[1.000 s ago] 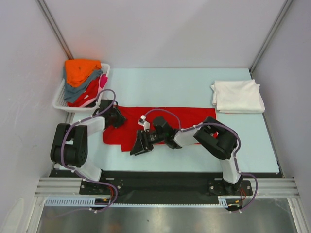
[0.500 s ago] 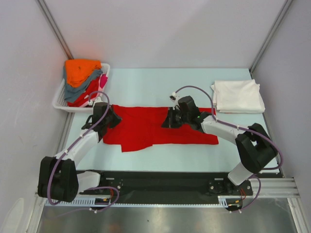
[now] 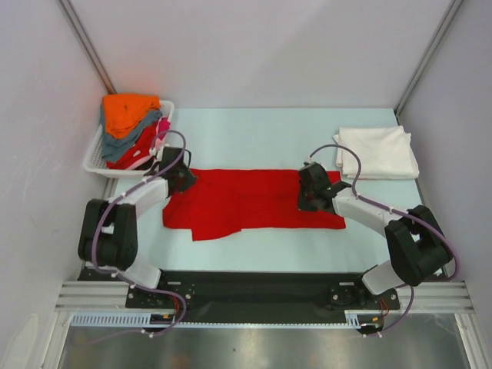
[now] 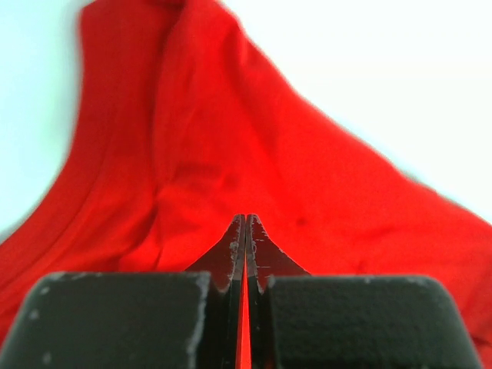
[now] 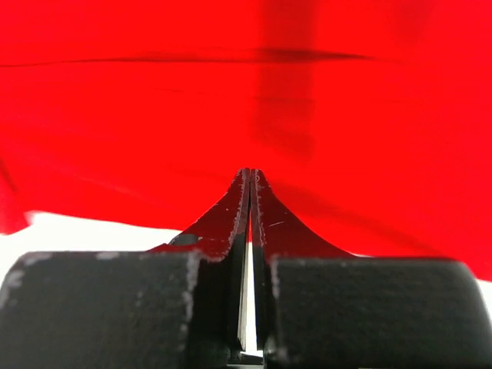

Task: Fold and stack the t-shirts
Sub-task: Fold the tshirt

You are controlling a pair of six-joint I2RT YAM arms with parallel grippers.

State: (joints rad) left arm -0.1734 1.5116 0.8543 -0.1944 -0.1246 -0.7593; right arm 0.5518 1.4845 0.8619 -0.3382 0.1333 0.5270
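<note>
The red t-shirt (image 3: 254, 201) lies flat across the near tabletop (image 3: 254, 138). The left hand (image 3: 178, 178) is shut and empty above its left end, the right hand (image 3: 310, 194) likewise above its right end. This looks like the folding step. Farther back, the cream t-shirt (image 3: 377, 152) rests folded.

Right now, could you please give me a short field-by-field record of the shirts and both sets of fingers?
red t-shirt: spread flat on the table
left fingers: shut, empty, above red t-shirt, at its left end
right fingers: shut, empty, above red t-shirt, near its right end
cream-white t-shirt: folded, far right corner
basket: far left, holds orange, grey-teal and red shirts
</note>
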